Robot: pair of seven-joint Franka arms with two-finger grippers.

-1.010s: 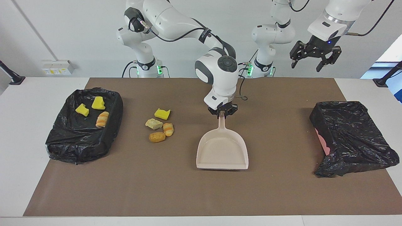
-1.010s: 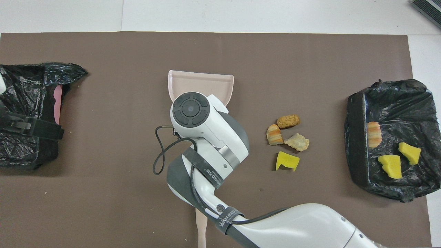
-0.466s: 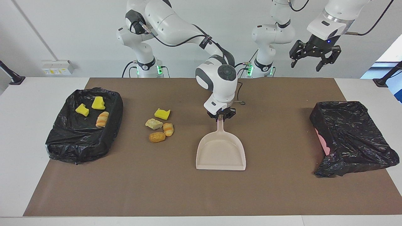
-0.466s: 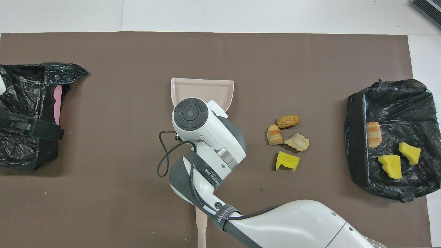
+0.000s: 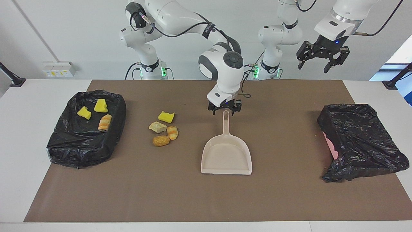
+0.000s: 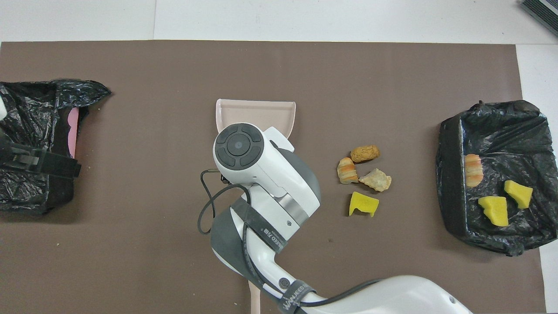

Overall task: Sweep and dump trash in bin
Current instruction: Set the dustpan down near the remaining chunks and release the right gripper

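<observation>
Beside dustpan (image 5: 226,154), trash (image 5: 163,128); right gripper (image 5: 224,108) over handle, open

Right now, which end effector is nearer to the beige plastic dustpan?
Right. The right end effector hangs open just above the beige plastic dustpan handle tip. The left end effector waits high near the left arm's black-bagged bin.

Bare mat (image 5: 289,135) lies between dustpan (image 5: 226,156) and bag (image 5: 360,141).

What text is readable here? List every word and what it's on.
"WANJEED", roughly: lower black strap on the right arm.
Second strap, nearer the wrist: lettering only partly readable.
Yellow labels on the wall sockets: too small to read.
</observation>
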